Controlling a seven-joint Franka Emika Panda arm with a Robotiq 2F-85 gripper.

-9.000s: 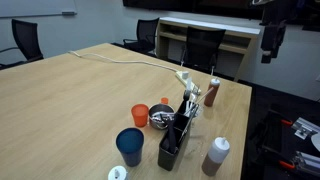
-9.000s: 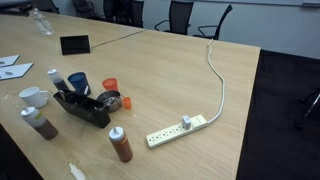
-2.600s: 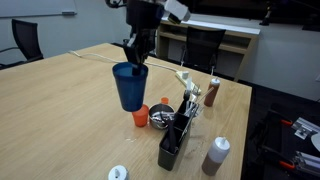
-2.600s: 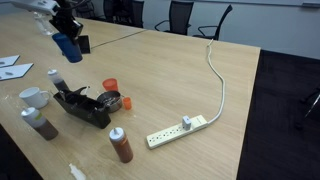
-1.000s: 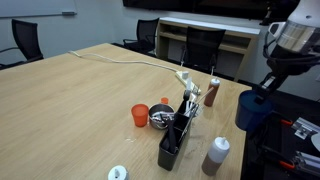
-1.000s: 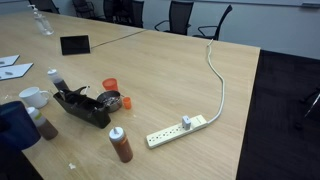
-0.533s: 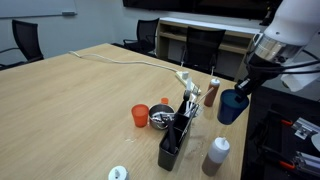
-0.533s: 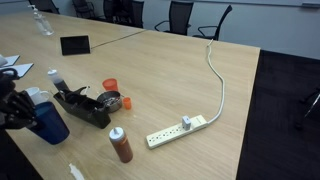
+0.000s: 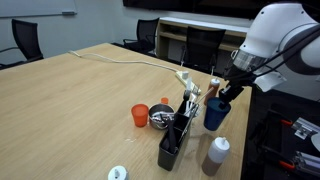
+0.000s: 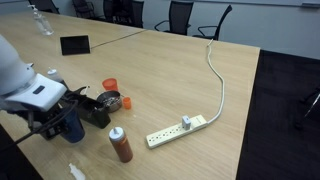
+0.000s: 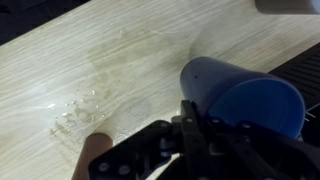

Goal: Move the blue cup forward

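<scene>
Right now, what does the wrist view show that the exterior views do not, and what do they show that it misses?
Only the wrist view: a shiny patch on the wood. Only the exterior views: the small orange plastic cup, the black desk organiser, the white power strip. Both: the tumbler, held at its rim by the pincer, and the light wooden table.

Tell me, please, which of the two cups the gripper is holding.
The blue cup, the larger one, clamped at its rim by the gripper; the smaller orange cup stands untouched on the table.
</scene>
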